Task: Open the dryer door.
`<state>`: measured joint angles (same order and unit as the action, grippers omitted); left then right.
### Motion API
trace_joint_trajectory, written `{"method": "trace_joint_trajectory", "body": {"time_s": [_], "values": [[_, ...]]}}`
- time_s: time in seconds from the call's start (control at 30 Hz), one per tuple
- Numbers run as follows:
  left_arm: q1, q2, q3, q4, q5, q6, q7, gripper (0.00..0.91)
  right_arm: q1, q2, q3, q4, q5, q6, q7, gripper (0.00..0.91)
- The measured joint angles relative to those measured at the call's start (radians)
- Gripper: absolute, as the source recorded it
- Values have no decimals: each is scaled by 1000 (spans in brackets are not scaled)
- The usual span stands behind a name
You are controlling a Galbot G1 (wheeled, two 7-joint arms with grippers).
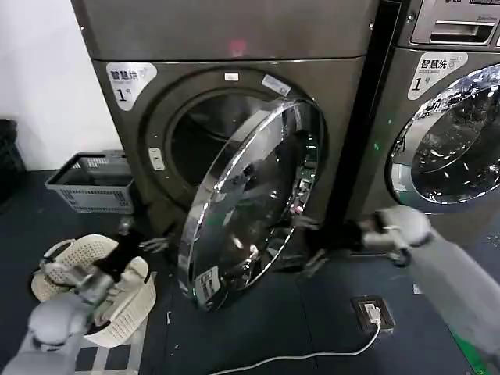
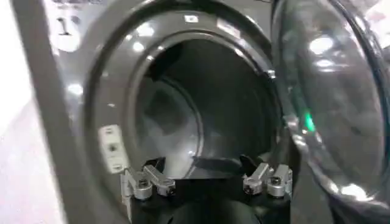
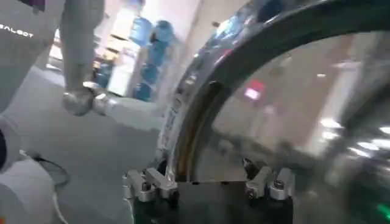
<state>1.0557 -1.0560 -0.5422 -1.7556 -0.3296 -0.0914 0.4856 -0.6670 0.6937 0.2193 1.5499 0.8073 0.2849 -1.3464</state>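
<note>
Your dryer door already stands swung well out from the drum opening, hinged on the side toward the second machine. Expect a heavy, rigid panel: its chrome ring is slick and the glass wants no knocks, so push or hook at the ring's edge, not the pane. The floor is dark and level, with a white cable trailing across it and a grey basket by the wall. Your right gripper sits spread just at the door's rim, possibly touching. Your left gripper, also spread, faces the drum, holding nothing.
</note>
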Motion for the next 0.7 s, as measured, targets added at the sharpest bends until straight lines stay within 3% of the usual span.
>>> {"method": "trace_joint_trajectory", "body": {"time_s": [0.13,0.3,0.47,0.7], "values": [[-65,-17,75,26,-2,-8,7,907,-224,-54,250,39,3,27,-2,907],[-143,-49,179,54,0,-19,17,907,-541,-44,615,80,26,69,4,907],[-221,-80,285,89,4,-32,22,907,-841,48,962,108,34,145,85,907],[-325,-125,408,147,1,-40,17,907,-1051,219,1276,96,-110,302,385,907]]}}
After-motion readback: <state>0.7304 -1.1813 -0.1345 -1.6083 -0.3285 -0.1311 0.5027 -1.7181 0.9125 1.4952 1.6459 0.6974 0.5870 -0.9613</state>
